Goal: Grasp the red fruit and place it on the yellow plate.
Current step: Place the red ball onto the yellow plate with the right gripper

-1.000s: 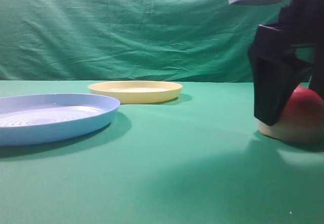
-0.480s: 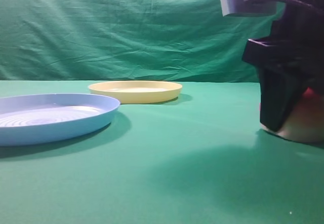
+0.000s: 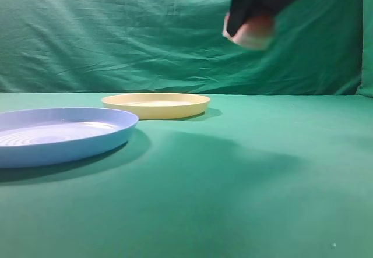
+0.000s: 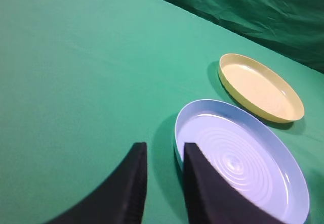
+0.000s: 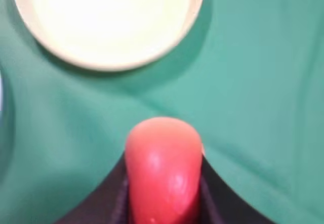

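Note:
The red fruit hangs high above the table, right of centre, with my right gripper shut on it. In the right wrist view the fruit fills the space between the two dark fingers of the right gripper. The yellow plate lies below and ahead of it. In the high view this yellow plate sits at mid-table, to the left of and far below the fruit. My left gripper stands open with nothing in it, near the blue plate, and the yellow plate lies beyond.
A larger light blue plate with concentric rings sits at the front left, seen close up as the blue plate in the left wrist view. Green cloth covers the table, and a green curtain hangs behind.
My right gripper closed on the red fruit at the table's right edge, then lifted it high and carried it left, toward the yellow plate.

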You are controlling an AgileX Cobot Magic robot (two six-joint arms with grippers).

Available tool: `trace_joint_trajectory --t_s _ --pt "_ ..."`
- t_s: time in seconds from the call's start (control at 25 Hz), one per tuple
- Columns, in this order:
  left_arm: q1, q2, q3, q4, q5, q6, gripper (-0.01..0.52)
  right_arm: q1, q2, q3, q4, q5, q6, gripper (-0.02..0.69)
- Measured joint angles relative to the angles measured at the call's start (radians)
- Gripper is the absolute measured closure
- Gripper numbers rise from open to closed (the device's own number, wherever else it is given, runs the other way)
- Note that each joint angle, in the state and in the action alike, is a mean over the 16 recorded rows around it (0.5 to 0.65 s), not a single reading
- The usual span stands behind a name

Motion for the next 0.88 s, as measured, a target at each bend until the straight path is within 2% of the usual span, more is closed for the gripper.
trace_joint_trajectory --t_s 0.24,0.72,0.8,0.88 --pt "0.0 0.0 0.0 0.0 0.0 0.0 0.357 0.017 0.189 -0.187 0.014 0.004 -0.021 0.45" --pt "0.0 0.0 0.0 0.0 0.0 0.0 0.357 0.031 0.299 -0.309 0.028 0.031 -0.05 0.119" --pt "0.0 0.0 0.0 0.0 0.0 0.0 0.357 0.031 0.282 -0.33 0.02 0.069 -0.052 0.082" --pt "0.0 0.0 0.0 0.0 0.0 0.0 0.357 0.031 0.257 -0.351 0.011 0.119 -0.052 0.079"
